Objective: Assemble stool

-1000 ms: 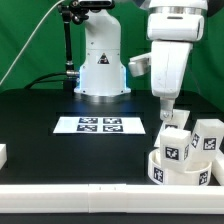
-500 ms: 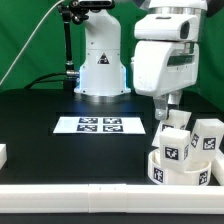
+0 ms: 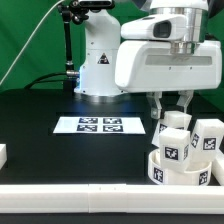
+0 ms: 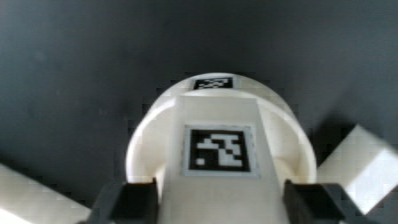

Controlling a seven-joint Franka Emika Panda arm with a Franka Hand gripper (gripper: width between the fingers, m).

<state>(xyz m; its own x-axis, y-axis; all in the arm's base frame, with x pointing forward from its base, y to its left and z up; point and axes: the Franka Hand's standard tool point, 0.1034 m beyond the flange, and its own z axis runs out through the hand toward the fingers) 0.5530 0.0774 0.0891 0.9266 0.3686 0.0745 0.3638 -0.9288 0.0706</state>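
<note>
The hand stands at the exterior view's right, just above the stool parts, and its two fingers are closed on a leg of the stool; the wrist view shows this leg between the dark pads, with one marker tag on its broad face and another on the seat's outer wall. The seat, a round shallow white disc, lies on the black worktop near the front edge at the exterior view's right, and other blocky legs stand in or on it, close together. The marker board lies flat in the middle, well apart from them. I judge that the leg is light, stiff plastic with a smooth and rather slippery surface, so it will not bend, but it could turn between the pads. The best place to hold seems its two flat opposite sides, near the middle, away from the end which must enter the seat.
</note>
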